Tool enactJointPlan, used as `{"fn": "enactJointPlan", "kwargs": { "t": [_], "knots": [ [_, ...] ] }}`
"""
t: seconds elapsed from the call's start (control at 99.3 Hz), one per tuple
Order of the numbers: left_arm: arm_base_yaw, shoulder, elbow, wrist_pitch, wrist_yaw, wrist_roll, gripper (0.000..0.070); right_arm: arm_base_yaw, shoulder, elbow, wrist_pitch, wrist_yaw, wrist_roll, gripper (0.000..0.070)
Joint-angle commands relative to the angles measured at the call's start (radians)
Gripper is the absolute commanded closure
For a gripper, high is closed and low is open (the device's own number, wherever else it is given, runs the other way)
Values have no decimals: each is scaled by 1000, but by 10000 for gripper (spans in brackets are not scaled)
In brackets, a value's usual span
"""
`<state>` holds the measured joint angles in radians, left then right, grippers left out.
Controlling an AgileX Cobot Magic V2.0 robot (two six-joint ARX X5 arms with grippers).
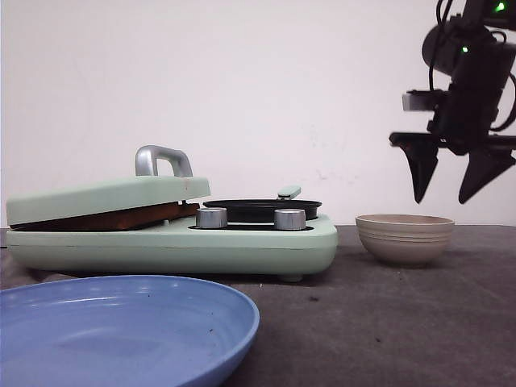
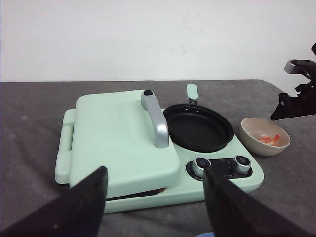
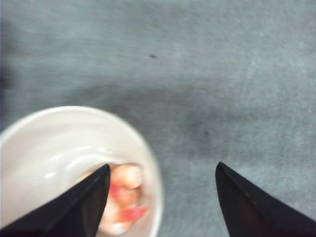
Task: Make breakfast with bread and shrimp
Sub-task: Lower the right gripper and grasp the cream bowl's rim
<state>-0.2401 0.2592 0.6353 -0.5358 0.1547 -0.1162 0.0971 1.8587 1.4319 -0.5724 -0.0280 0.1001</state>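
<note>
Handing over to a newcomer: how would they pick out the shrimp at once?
Find the mint-green breakfast maker on the grey table. Beside its knob end stands a small beige bowl. The shrimp are the orange-pink pieces inside it, the only reddish things here.

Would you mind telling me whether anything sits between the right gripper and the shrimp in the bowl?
Nothing visible does. The right gripper hangs open in the air above the bowl, slightly off to one side, with only open space below it. The shrimp lies uncovered in the bowl's bottom.
</note>
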Motion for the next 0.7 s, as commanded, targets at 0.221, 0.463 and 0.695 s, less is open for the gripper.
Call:
{"fn": "enactJointPlan", "kwargs": {
  "t": [0.221,0.463,0.695],
  "knots": [
    [-2,0,4,6,-10,-2,390,-9,93,23,27,1,-15,334],
    [-2,0,4,3,-28,-5,388,-9,111,23,56,-2,-14,429],
    [-2,0,4,3,-28,-5,388,-9,127,23,41,-40,-10,437]
  ]
}}
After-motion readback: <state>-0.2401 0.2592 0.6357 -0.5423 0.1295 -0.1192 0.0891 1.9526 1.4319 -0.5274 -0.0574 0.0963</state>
